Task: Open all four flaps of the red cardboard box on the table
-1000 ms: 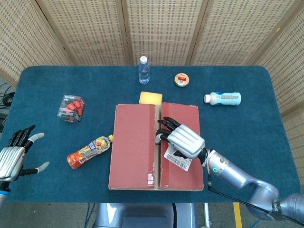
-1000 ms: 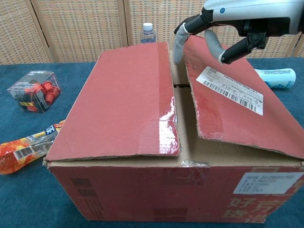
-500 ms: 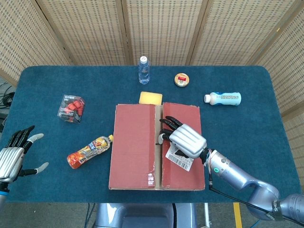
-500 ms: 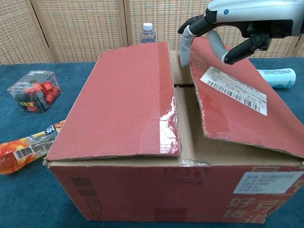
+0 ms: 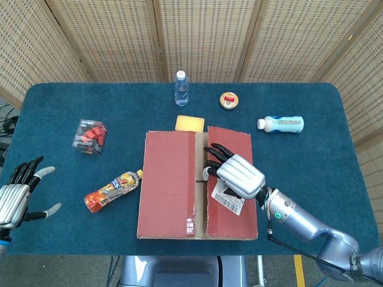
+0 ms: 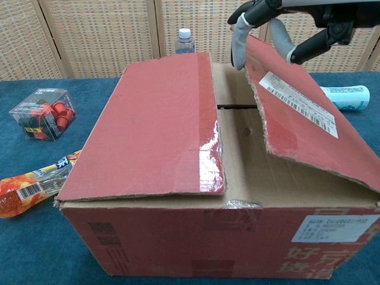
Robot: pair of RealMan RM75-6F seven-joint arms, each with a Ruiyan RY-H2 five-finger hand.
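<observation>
1. We see the red cardboard box [image 5: 197, 185] at the near middle of the blue table [image 5: 311, 155]. Its left flap [image 6: 148, 124] lies flat, and its right flap [image 6: 303, 127] is tilted up, leaving a gap over the inner cardboard.
2. Our right hand [image 5: 236, 174] grips the right flap's inner edge, with fingers [image 6: 239, 41] curled under it and the thumb on top.
3. Our left hand [image 5: 17, 194] hovers at the table's left edge, fingers apart, holding nothing.
4. Around the box we see a yellow sponge [image 5: 190, 123] touching its far side, an orange drink bottle [image 5: 112, 190] to its left, a clear box of red pieces [image 5: 90, 136], a water bottle [image 5: 181, 88], a round tin [image 5: 228, 100] and a white bottle [image 5: 281, 124] lying down.
</observation>
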